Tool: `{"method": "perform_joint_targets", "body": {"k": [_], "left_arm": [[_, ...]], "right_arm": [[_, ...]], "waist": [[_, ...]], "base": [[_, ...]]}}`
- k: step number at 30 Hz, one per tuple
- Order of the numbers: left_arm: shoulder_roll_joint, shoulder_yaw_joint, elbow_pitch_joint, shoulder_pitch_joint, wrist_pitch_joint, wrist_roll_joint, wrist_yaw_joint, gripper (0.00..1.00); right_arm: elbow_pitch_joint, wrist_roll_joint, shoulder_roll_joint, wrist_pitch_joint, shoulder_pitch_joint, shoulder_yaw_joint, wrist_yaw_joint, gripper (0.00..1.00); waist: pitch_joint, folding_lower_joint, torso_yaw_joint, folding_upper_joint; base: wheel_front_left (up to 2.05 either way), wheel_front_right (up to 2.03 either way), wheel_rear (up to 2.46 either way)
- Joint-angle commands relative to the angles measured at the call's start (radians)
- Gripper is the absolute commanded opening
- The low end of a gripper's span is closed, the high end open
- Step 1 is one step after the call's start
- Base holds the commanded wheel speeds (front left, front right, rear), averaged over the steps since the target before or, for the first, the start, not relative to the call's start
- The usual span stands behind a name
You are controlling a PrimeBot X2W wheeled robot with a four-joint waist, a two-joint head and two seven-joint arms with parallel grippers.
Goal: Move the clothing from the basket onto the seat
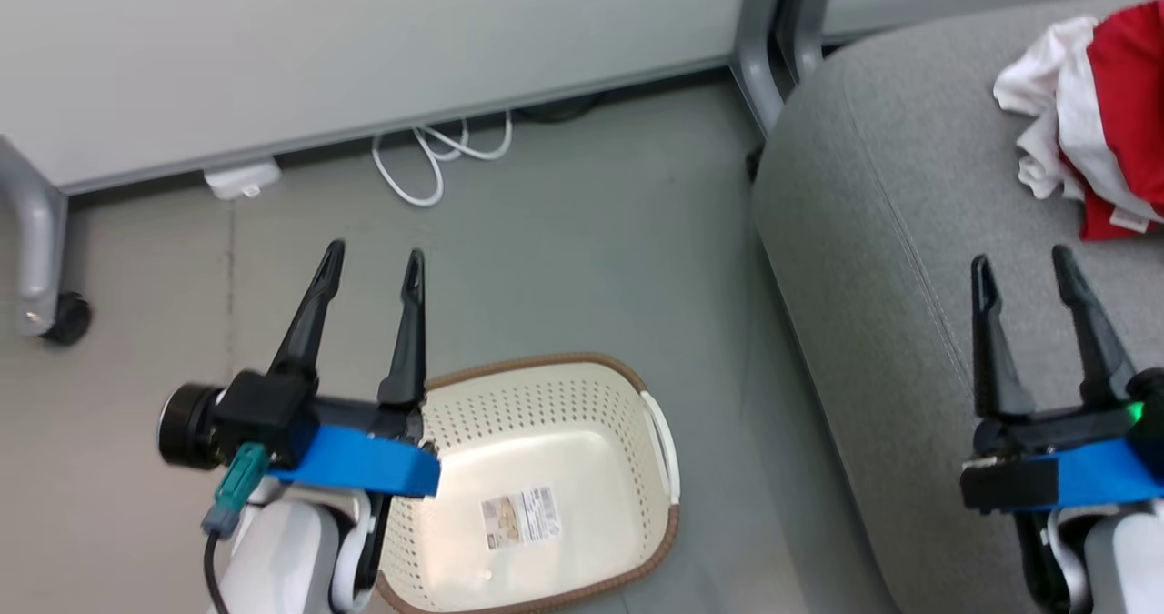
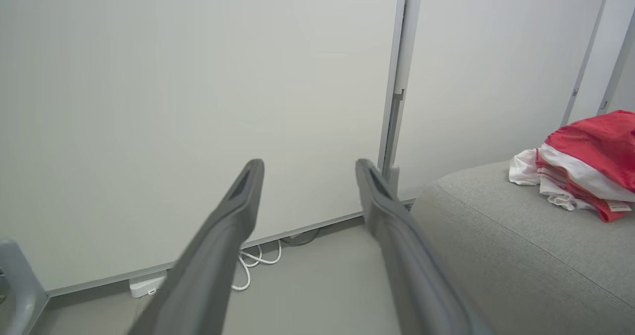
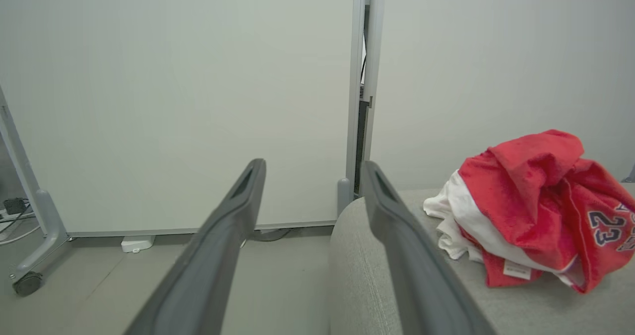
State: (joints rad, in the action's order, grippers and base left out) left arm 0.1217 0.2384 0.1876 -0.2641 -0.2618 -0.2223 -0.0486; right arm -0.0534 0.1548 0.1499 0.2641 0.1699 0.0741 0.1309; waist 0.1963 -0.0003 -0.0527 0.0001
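Grey floor [image 1: 564,232], with pale partition panels [image 1: 364,41] behind it. One panel stands on a metal leg with a caster [image 1: 65,317] at far left. A white cable [image 1: 436,164] loops on the floor at the foot of the panels, with a small white box [image 1: 241,180] just beside it.

The basket [image 1: 527,405] sits on the floor at lower centre of the head view, near the seat [image 1: 873,232] and to its left, not touching. The barcode sticker [image 1: 520,517] on its bottom shows in full.

The clothing [image 1: 1109,132] is a crumpled red-and-white heap on top of the seat, toward the far right and well apart from the basket. In the right wrist view the red fabric carries a "23" [image 3: 603,223], and a small white label [image 3: 517,270] hangs at the heap's lower edge.

Left gripper [image 1: 375,252]: above the floor, its body over the basket's left end, fingers pointing toward the panels. The jaws are spread with nothing between them.

Right gripper [image 1: 1020,257]: over the front part of the seat. The jaws are spread and hold nothing. The clothing lies beyond the fingertips and off to the right, clear of both fingers.
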Motion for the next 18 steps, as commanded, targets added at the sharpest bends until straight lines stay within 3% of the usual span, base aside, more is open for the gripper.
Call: {"method": "perform_joint_targets", "body": {"k": [1, 9, 18], "left_arm": [[-0.005, -0.016, -0.008, 0.028, -0.005, 0.007, -0.003, 1.0], [-0.039, -0.15, -0.048, 0.164, -0.005, 0.044, -0.031, 1.0], [-0.061, -0.21, -0.042, 0.249, -0.005, 0.085, -0.058, 1.0]], "right_arm": [[0.005, -0.007, -0.008, 0.0, -0.023, -0.005, 0.0, 1.0], [-0.021, -0.039, -0.053, 0.0, -0.109, -0.024, 0.0, 1.0], [-0.064, -0.052, -0.081, 0.001, -0.156, -0.039, 0.0, 1.0]], "waist": [[-0.057, 0.0003, 0.044, -0.0001], [-0.141, 0.0003, 0.077, -0.0001], [-0.185, 0.0003, 0.095, -0.0001]], "base": [[0.0, 0.0, 0.0], [0.0, 0.0, 0.0], [0.0, 0.0, 0.0]]}}
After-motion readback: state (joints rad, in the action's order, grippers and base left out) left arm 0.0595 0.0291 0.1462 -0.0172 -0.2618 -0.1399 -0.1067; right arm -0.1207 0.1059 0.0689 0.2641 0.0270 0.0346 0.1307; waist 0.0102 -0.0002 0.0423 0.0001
